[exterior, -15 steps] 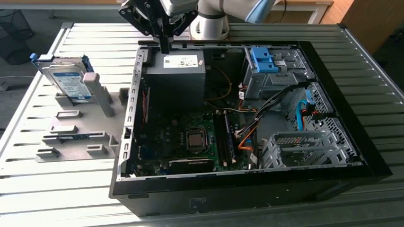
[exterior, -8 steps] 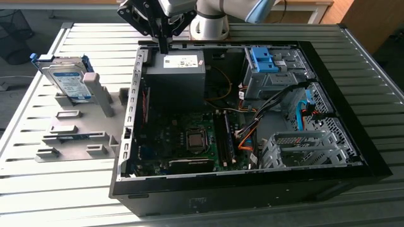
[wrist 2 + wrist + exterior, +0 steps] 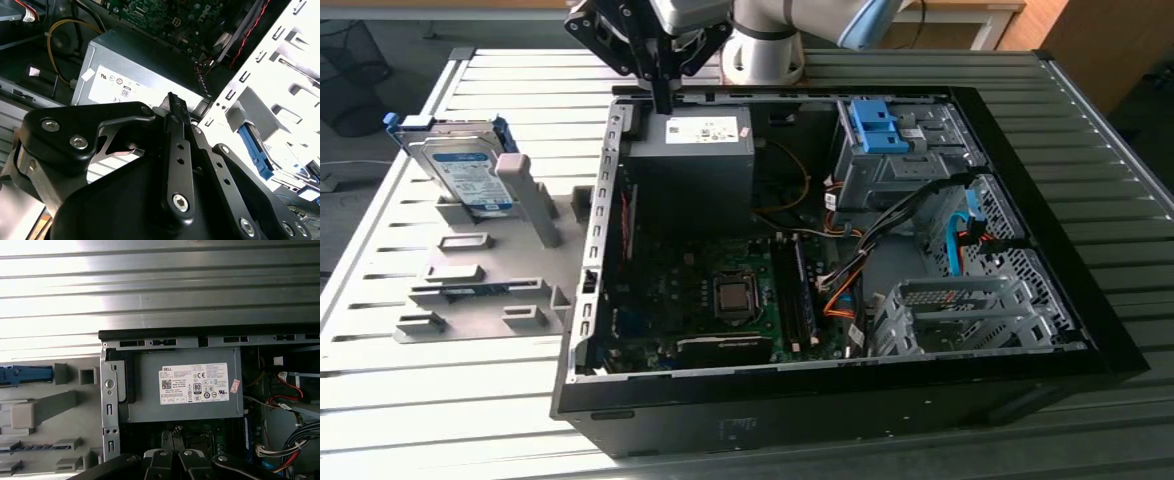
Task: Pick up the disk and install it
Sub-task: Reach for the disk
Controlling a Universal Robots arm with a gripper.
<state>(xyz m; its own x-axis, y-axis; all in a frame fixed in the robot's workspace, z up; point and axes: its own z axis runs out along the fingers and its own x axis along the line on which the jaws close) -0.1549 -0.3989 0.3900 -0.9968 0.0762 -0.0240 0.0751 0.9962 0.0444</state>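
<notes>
**tinkerer_42:** How far had you got at that point?

**me:** Barely started, honestly. The gripper (image 3: 664, 105) was clenched on nothing, fingers pressed together and pointing down. It hung just above the far edge of the grey box (image 3: 691, 165) inside the computer case (image 3: 607, 230). The disk (image 3: 464, 170) hadn't been picked up. It stood on edge in the grey rack (image 3: 480, 290) on the table (image 3: 440, 400), outside the case on the exterior view's left and well apart from the gripper. So by my reckoning both the pick and the install were left to do.

**tinkerer_42:** Much room to move?

**me:** Mixed. Closest to the gripper were the case's far rim and its side wall. That wall stood between gripper and rack, so I judged any path to the disk had to go up and over it. The rack was open above, though a grey post (image 3: 534, 195) stood just beside the disk. Farther off, inside the case, cables (image 3: 854, 270) sprawled across the middle. The metal cage (image 3: 961, 315) at the near corner looked empty but was hemmed in by the case wall. I couldn't tell which bay the disk belonged in.
</notes>
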